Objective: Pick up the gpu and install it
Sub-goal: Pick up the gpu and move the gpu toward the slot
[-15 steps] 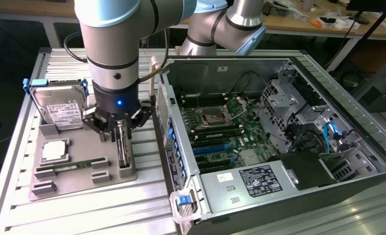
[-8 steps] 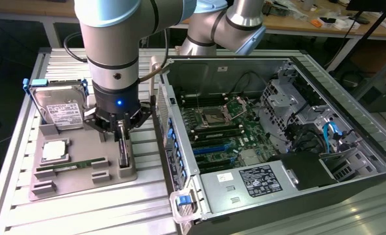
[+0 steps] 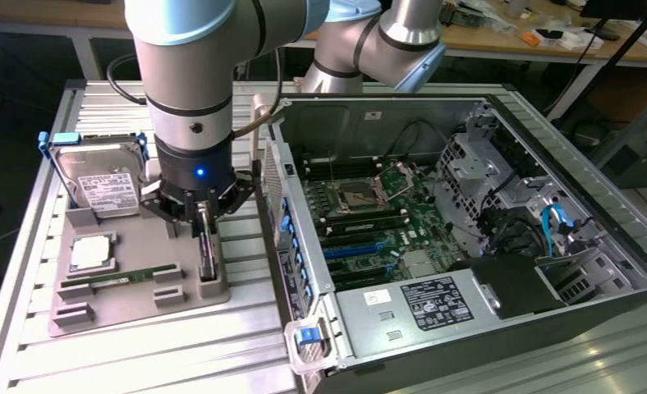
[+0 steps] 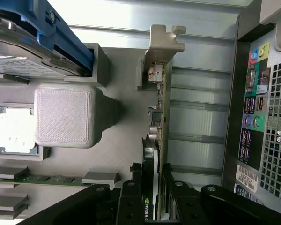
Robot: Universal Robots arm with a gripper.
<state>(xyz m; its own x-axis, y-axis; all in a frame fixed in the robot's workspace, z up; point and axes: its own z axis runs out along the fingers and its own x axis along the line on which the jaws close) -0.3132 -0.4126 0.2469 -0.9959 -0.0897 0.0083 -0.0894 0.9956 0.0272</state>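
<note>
Item 1, gpu (image 3: 206, 250): it stands on its long edge in a slot at the side of the tray (image 3: 137, 308) towards the exterior view's right, the side nearest the case (image 3: 411, 103). In the wrist view the board is edge-on, with its metal bracket (image 4: 165, 44) at the far end, resting against a grey upright of the tray. I judge the upright stance is deliberate, since it leaves both faces of the card open to a pinch from above. The card is not yet lifted and its lower edge sits in the slot.

Item 2, gripper (image 3: 201, 215): I am directly over the card, arm vertical. My 2 fingers (image 4: 130, 201) lie 1 against each face of the board at the end away from the bracket, and I see no gap on either side. I record the hand as clamped on the gpu. Gripping away from the bracket keeps that end free, which I judge suits fitting it at the case's rear wall.

Item 3, other tray contents: the hard drive (image 3: 99, 185) stands in its blue frame at the tray's far end, the cpu (image 3: 91, 253) lies flat in a recess, and the memory stick (image 3: 121, 281) lies in its holder. All 3 are on the exterior view's left of the card, apart from my fingers.

Item 4, destination: the case lies on its side on the table (image 3: 137, 361), just beside the tray. Its side panel is off and the motherboard (image 3: 378, 222) faces up, which exposes the slots to an approach from above.
</note>
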